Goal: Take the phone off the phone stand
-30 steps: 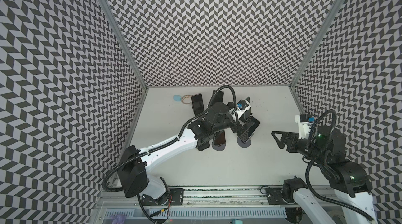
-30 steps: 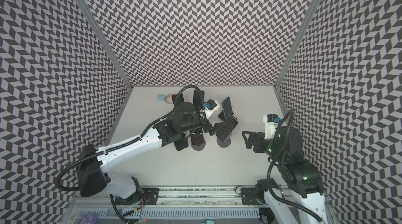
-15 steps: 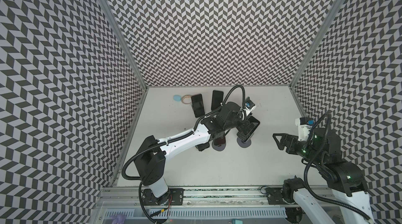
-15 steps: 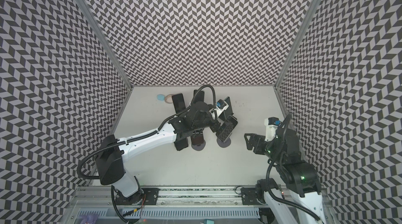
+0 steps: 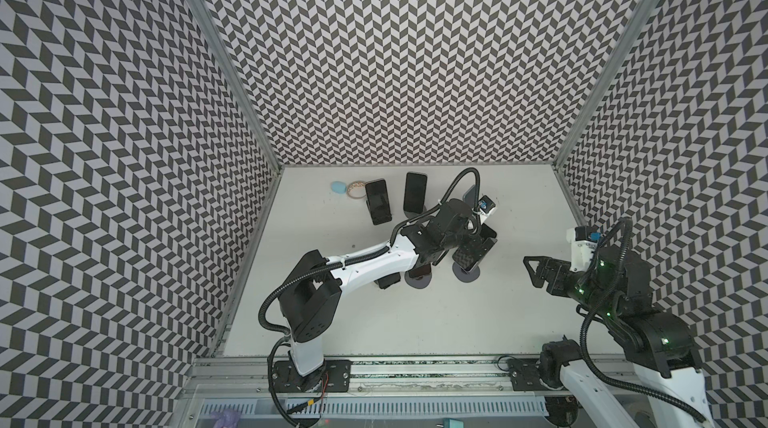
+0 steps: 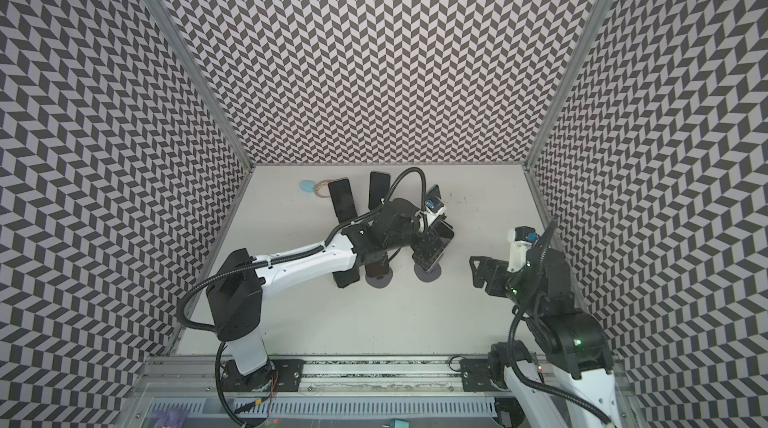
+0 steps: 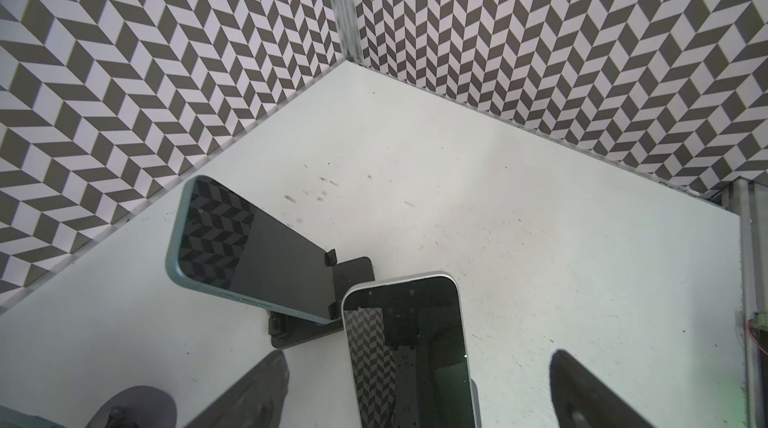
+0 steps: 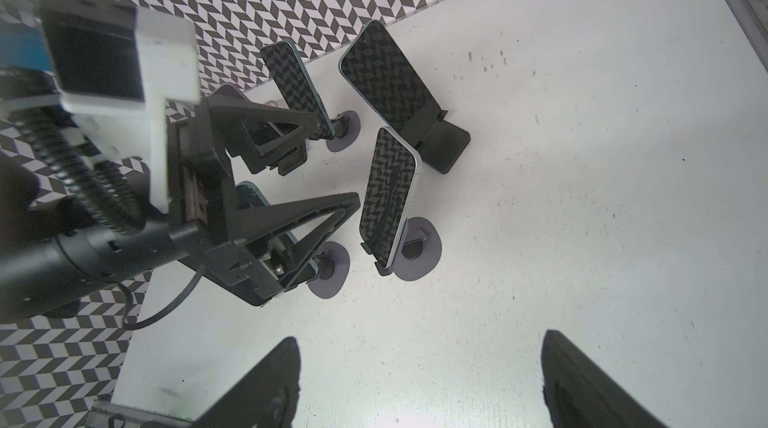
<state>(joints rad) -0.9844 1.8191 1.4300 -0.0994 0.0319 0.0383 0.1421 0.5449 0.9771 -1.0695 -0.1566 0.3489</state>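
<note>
While my left end effector [image 7: 415, 399] hung apart, the white-edged phone [image 5: 469, 261] looked stiff, slick, probably light; its long edges suited pinching.

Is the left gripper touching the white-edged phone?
Apart. The left wrist view shows gaps between the white-edged phone and both fingers of the left gripper.

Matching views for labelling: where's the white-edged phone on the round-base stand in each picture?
In a top view: white-edged phone right of centre.
In a top view: the phone slightly right of centre.
Left wrist: foreground, ahead of the open left gripper.
Right wrist: mid-frame, on its round base.
Landmark: teal-edged phone on the flat stand beside it, clear in both wrist views, partly hidden in both top views.
</note>
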